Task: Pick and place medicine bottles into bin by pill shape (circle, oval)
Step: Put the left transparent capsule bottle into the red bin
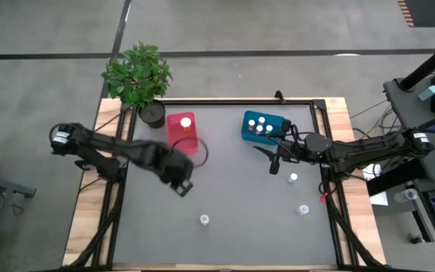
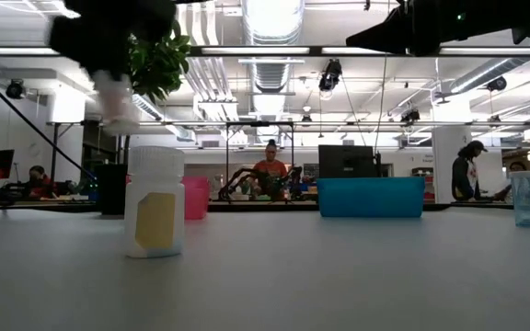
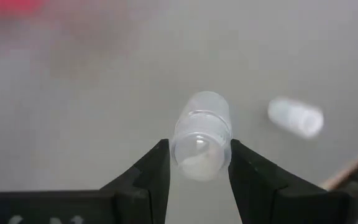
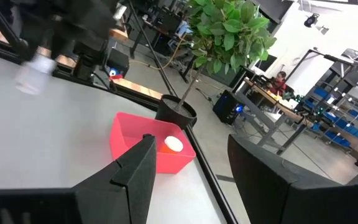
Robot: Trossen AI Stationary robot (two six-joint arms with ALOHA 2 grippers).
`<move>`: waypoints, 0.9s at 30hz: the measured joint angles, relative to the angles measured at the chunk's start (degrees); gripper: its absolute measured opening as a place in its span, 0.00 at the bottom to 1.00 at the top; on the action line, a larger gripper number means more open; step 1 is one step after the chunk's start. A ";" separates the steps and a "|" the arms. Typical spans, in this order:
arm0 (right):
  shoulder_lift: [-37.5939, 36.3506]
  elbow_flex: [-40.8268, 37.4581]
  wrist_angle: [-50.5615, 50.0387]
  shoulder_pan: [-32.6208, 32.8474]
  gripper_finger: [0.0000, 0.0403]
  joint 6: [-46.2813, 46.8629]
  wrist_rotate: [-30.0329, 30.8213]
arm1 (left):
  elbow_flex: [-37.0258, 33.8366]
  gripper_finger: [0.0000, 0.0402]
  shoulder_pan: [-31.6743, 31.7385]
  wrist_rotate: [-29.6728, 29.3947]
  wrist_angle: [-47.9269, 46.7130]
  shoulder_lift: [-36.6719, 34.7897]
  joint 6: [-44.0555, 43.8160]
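We find the left hand [image 3: 199, 163] pinching a clear medicine bottle [image 3: 201, 137] above the bench [image 1: 232, 189], the pink bin [image 1: 182, 131] just beyond it beside the plant pot [image 1: 152, 113]. The right hand [image 1: 272, 159] hangs spread beside the teal bin [image 1: 263, 127]. Three loose bottles [image 1: 205, 220] stand nearer the bench's front.

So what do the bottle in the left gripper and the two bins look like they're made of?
The bottle held in the left gripper looks like frosted translucent plastic: the grey table shows dimly through its wall. The pink bin and teal bin look like moulded plastic, each opaque, smooth, thin-walled and one even colour. The right gripper waits open by the teal bin.
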 joint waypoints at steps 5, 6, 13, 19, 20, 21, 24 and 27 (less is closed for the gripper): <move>0.00 0.00 0.03 0.00 0.46 -0.07 0.00 | 1.57 0.29 10.10 -2.34 -0.17 0.00 14.14; 0.00 0.00 0.01 0.00 0.46 -0.08 0.00 | 1.57 0.29 12.30 -2.37 -0.20 0.00 16.65; 0.00 -0.02 0.03 0.00 0.46 -0.20 -0.02 | 1.57 0.29 26.51 -6.34 0.14 0.02 29.60; 0.00 -0.02 -0.10 -0.13 0.46 -0.04 -0.03 | 1.22 0.29 34.75 -7.99 3.00 0.92 37.00; 0.00 -0.02 -0.12 -0.14 0.46 -0.02 -0.02 | 1.11 0.29 35.59 -7.96 3.47 1.44 38.09; 0.00 -0.02 -0.17 -0.17 0.46 -0.02 -0.02 | 1.11 0.29 36.16 -7.96 4.17 2.05 38.96; 0.00 -0.02 -0.31 -0.37 0.46 0.00 -0.04 | 1.11 0.29 37.43 -7.99 5.21 4.75 41.21; 0.00 -0.02 -0.83 -0.66 0.46 0.00 -0.02 | 1.13 0.29 37.82 -9.68 4.93 7.90 43.08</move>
